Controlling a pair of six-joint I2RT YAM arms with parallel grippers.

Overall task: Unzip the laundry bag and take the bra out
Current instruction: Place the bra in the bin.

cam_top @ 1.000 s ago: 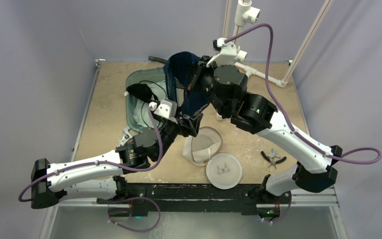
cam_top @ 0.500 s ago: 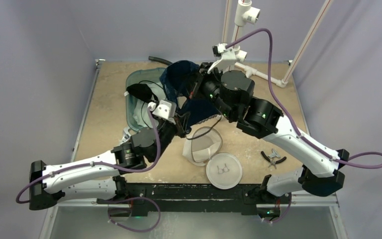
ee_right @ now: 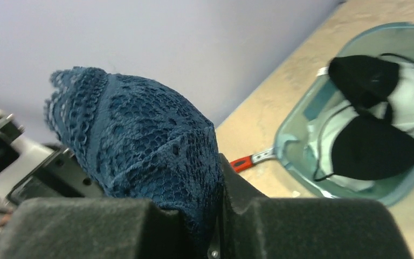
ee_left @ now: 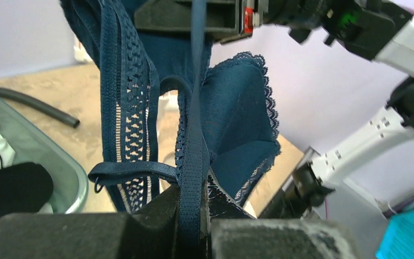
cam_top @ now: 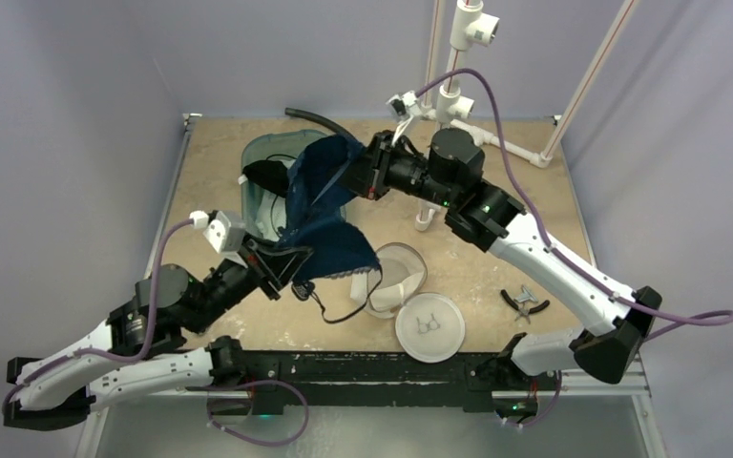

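Observation:
A navy lace bra (cam_top: 313, 212) hangs stretched in the air between both grippers. My left gripper (cam_top: 284, 261) is shut on one of its straps (ee_left: 193, 162), near the table's left middle. Farther back, my right gripper (cam_top: 355, 170) points left and is shut on the bra's lace edge (ee_right: 140, 140), which fills the gap between its jaws (ee_right: 215, 200). The white mesh laundry bag (cam_top: 396, 277) lies open on the table below and to the right. Its round lid (cam_top: 429, 326), marked with a small bra outline, lies flat in front of it.
A teal tub (cam_top: 252, 202) at the back left holds a black bra (ee_right: 372, 145) and white cloth. Pliers (cam_top: 525, 302) lie at the right. A red-handled tool (ee_right: 242, 163) lies next to the tub, a black hose (cam_top: 317, 118) behind it. A white pipe frame (cam_top: 458, 57) stands at the back.
My left arm has drawn back to the near left with the strap, pulling the bra out long. My right gripper has turned level, pointing left. The bra still hangs partly above the bag.

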